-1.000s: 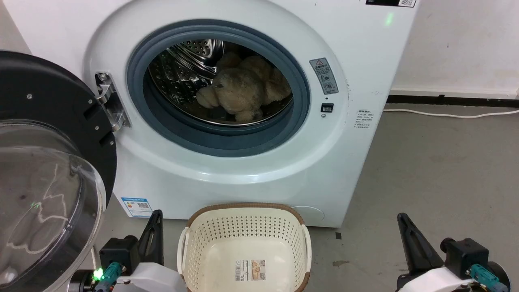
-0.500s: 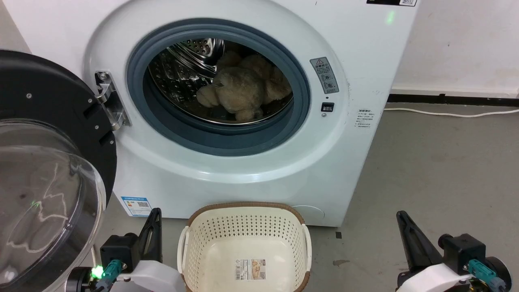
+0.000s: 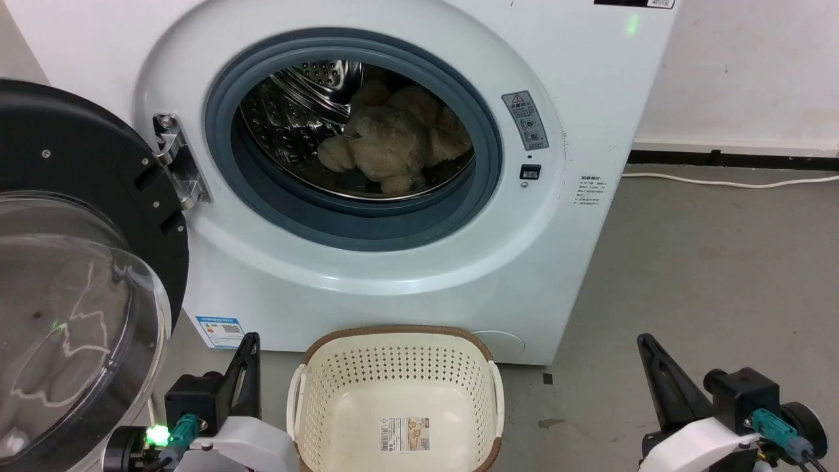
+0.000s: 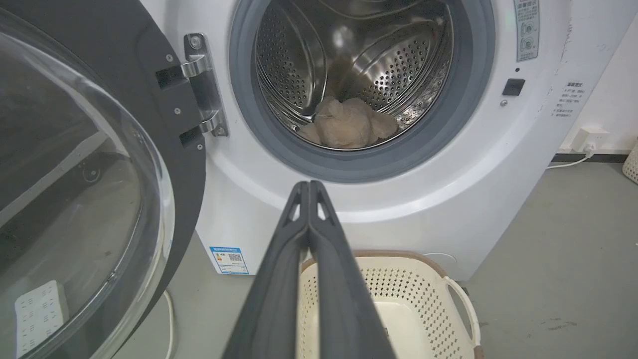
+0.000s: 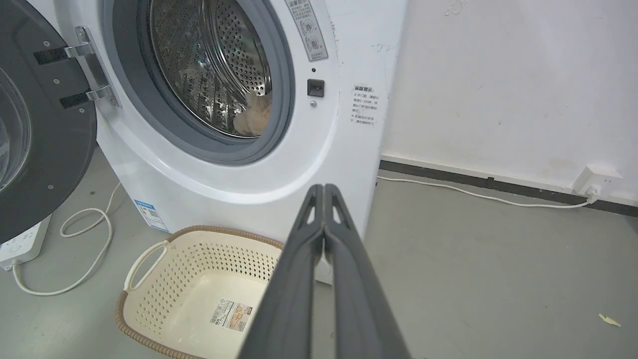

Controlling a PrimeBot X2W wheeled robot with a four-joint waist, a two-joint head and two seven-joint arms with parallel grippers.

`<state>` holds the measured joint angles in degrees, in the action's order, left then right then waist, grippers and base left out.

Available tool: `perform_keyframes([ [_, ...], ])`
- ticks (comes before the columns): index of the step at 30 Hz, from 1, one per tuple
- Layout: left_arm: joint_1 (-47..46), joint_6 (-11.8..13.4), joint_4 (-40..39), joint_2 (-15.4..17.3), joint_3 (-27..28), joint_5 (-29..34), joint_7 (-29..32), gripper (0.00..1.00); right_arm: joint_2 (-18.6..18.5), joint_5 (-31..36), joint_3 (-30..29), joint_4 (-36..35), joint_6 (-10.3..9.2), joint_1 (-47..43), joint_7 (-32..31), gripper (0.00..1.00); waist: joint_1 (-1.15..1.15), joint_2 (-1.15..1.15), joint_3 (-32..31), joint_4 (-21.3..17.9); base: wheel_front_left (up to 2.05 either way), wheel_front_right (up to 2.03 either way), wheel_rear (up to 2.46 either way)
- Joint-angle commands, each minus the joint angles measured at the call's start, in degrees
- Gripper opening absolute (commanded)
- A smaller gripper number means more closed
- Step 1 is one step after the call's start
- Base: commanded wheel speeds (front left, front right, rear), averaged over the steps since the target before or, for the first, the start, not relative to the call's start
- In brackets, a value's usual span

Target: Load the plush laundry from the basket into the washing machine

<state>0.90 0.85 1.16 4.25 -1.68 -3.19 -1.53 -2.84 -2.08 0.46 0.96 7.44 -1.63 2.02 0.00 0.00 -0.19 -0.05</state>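
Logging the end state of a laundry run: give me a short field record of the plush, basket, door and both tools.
plush laundry: inside the drum of the washing machine
door: swung open, on the robot's left
basket: on the floor in front of the machine, no laundry in it, paper label on its bottom
left tool: shut, holding nothing
right tool: shut, holding nothing

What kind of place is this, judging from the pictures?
Probably a laundry corner of a plain utility room: a white front-loading washing machine stands on a bare grey floor, a perforated basket sits before it, and a power strip lies nearby.
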Motion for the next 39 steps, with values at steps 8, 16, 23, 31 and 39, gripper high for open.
perform_keyframes([
  [8,-0.8,-0.5,-0.8,-0.9,1.1,2.0,0.9,0.0,0.0,1.3,-0.3,-0.7,0.04,1.3,-1.3,0.0,0.0,0.0,0.1,0.0,0.0,0.0,0.0],
  [16,-0.9,-0.9,-1.2,-1.4,1.7,3.2,1.5,0.0,0.0,2.1,-0.5,-1.0,0.05,1.6,-2.0,0.0,0.0,0.0,0.2,0.0,0.0,0.0,0.0],
  [23,-0.9,-0.9,-1.2,-1.4,1.7,3.2,1.5,0.0,0.0,2.1,-0.5,-1.0,0.05,1.6,-2.0,0.0,0.0,0.0,0.2,0.0,0.0,0.0,0.0],
  [31,-0.9,-0.9,-1.2,-1.4,1.7,3.2,1.5,0.0,0.0,2.1,-0.5,-1.0,0.05,1.6,-2.0,0.0,0.0,0.0,0.2,0.0,0.0,0.0,0.0],
  [39,-0.9,-0.9,-1.2,-1.4,1.7,3.2,1.5,0.0,0.0,2.1,-0.5,-1.0,0.05,1.6,-2.0,0.0,0.0,0.0,0.2,0.0,0.0,0.0,0.0],
])
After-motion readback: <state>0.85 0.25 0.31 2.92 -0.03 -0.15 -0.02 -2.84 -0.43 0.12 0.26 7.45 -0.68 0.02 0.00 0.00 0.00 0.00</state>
